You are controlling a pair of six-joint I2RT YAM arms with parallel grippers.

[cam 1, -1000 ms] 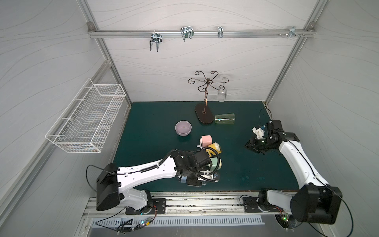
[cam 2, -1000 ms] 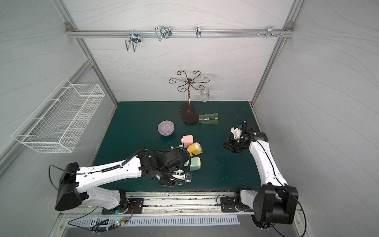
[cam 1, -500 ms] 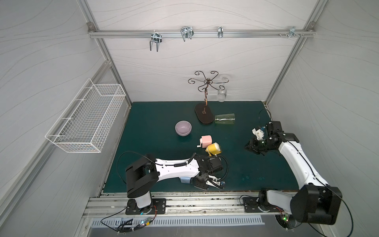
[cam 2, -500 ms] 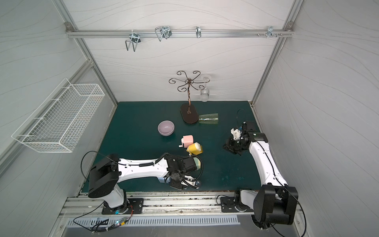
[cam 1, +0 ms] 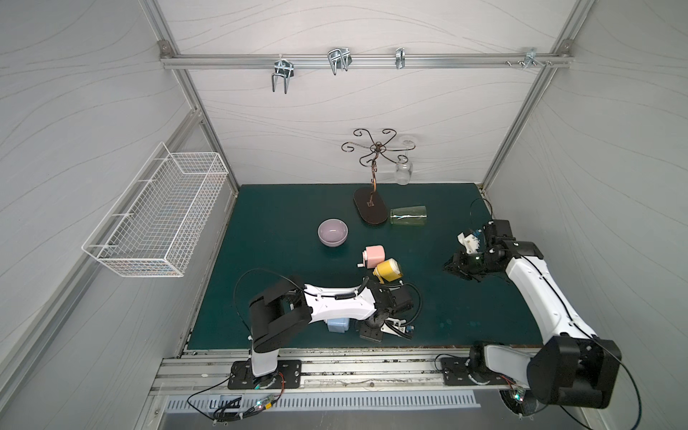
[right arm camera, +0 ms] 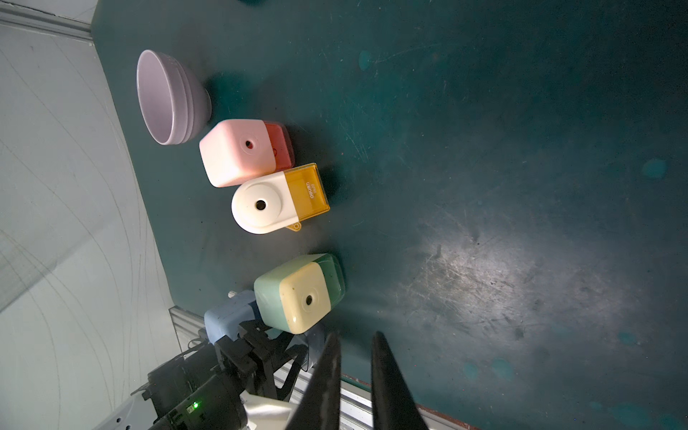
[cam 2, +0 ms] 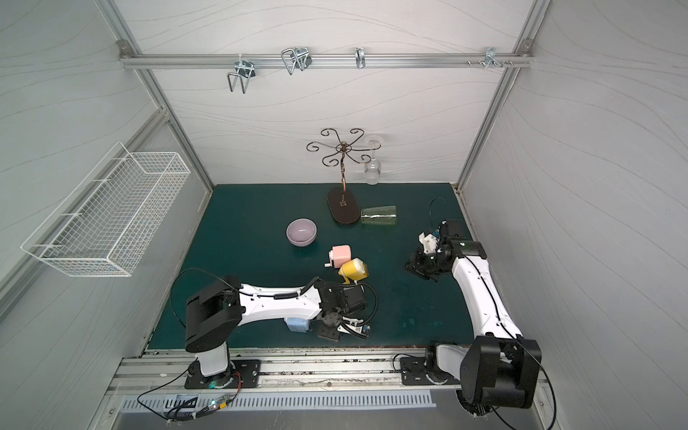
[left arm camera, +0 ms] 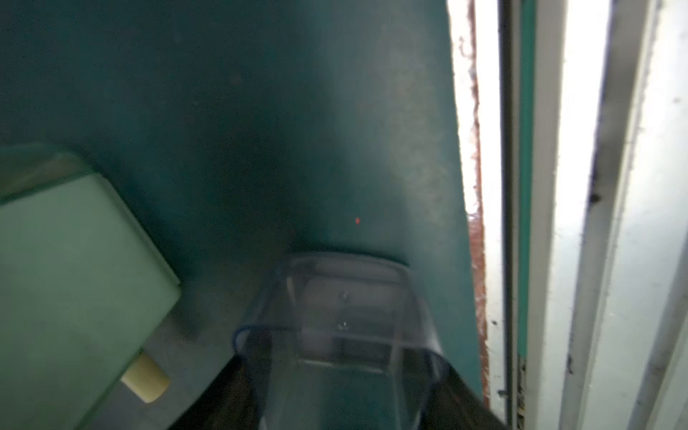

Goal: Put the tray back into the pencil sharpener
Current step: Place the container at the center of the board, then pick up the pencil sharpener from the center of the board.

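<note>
Tray (left arm camera: 346,327) sat between the jaws of the left gripper (left arm camera: 342,366), beside the green sharpener (left arm camera: 74,279); clamped or loose, unclear. Right gripper (right arm camera: 356,337) hung empty, jaws slightly apart.

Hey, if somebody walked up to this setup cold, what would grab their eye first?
Probably the bright cluster on the mat: pink sharpener, yellow sharpener and green sharpener. Next, the left gripper low by the front edge, a clear tray between its fingers. At the back, a wine glass hangs from a curly wire stand.
</note>
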